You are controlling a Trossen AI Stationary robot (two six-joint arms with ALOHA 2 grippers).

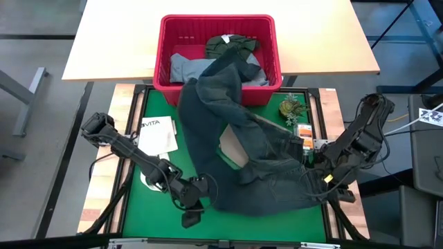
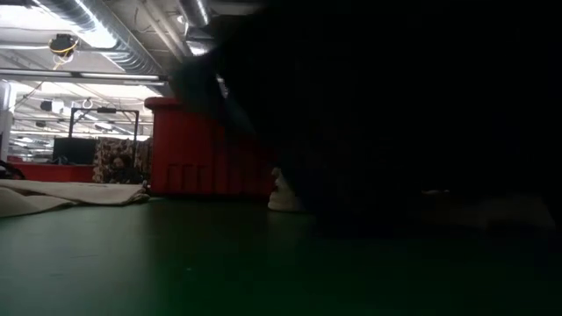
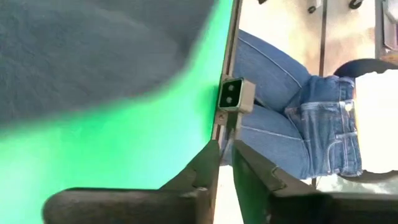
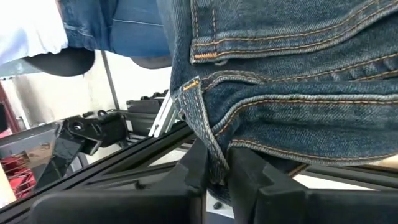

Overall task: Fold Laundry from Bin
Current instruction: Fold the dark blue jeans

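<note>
**Dark jeans spread from bin to bench**

High view: the dark navy jeans trail from the red bin across the green bench; the left tool sits at their near hem, the right tool at the waist.

Left wrist view: left fingers stand narrowly apart, holding nothing.

Right wrist view: the right tool pinches the jeans' belt loop.

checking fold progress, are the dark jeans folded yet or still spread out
Spread out, unfolded: the dark jeans sprawl across the green mat, one end draped over the red bin rim.
</note>
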